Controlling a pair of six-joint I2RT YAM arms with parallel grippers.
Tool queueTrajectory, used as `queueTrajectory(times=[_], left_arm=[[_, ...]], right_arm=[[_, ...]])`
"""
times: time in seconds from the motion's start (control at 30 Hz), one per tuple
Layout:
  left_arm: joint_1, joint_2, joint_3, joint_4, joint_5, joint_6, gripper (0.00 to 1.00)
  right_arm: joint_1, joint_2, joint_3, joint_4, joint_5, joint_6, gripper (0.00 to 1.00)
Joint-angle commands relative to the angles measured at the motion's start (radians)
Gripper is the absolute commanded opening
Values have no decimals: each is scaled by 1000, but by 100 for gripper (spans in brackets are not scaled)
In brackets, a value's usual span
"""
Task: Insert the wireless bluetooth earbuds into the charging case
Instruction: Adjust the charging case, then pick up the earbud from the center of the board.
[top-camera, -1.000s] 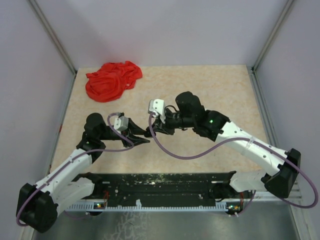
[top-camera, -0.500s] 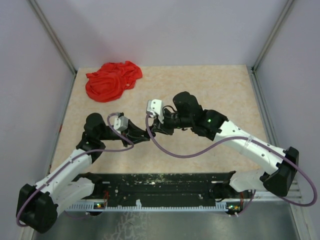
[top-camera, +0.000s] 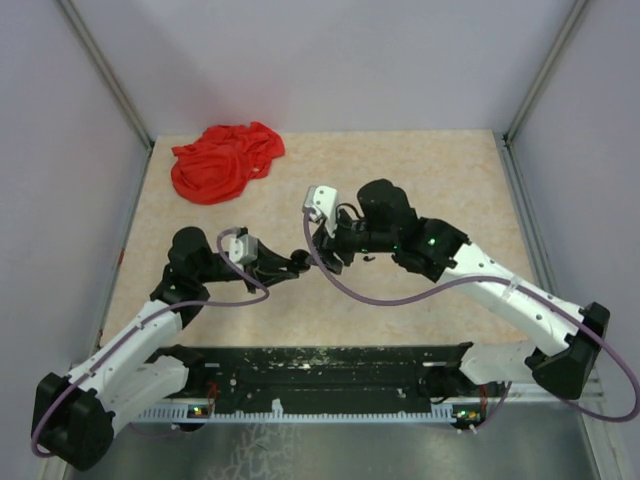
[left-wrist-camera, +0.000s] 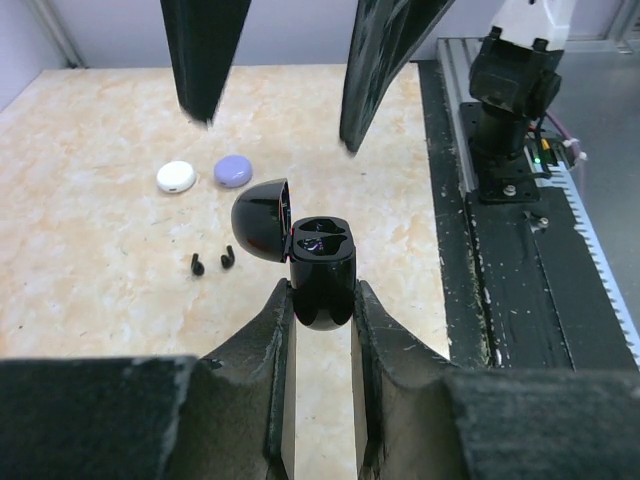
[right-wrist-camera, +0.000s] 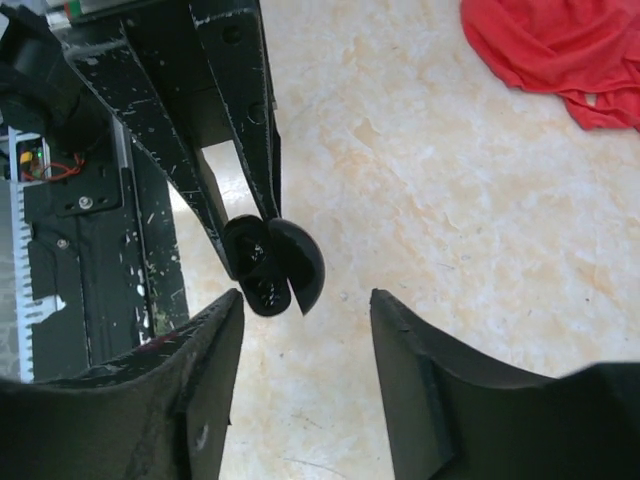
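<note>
Your left tool (left-wrist-camera: 320, 295) pinches the open black charging case (left-wrist-camera: 320, 250) so its sockets face your right tool (right-wrist-camera: 306, 300), part-open and empty; two earbuds (left-wrist-camera: 227, 257) lie on the tabletop (left-wrist-camera: 100, 320)

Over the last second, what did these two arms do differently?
The right end effector opened and drew back slightly rightward from the black charging case. The left end effector closed on that case, lid open; the red cloth stayed put.

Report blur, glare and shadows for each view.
Top external: even light, soft shadows, no glare. Left wrist: black case sharp, with a faint sheen on its lid; bottom foreground blurred. Right wrist: table sharp, dark near edges soft.
</note>
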Motion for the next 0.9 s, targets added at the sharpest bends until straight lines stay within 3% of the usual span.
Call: queueTrajectory(times=[0.0, 0.3, 0.53, 0.87], left_arm=[[-1, 4, 47, -84, -99, 53, 1], [-1, 3, 62, -135, -252, 84, 0], [0, -11, 57, -131, -300, 83, 1], [0, 5, 68, -149, -347, 73, 1]], right_arm=[[-55, -86, 55, 57, 15, 112, 57], [-219, -11, -35, -21, 222, 279, 62], [-304, 117, -132, 14, 267, 329, 62], [-322, 342, -144, 57, 357, 333, 54]])
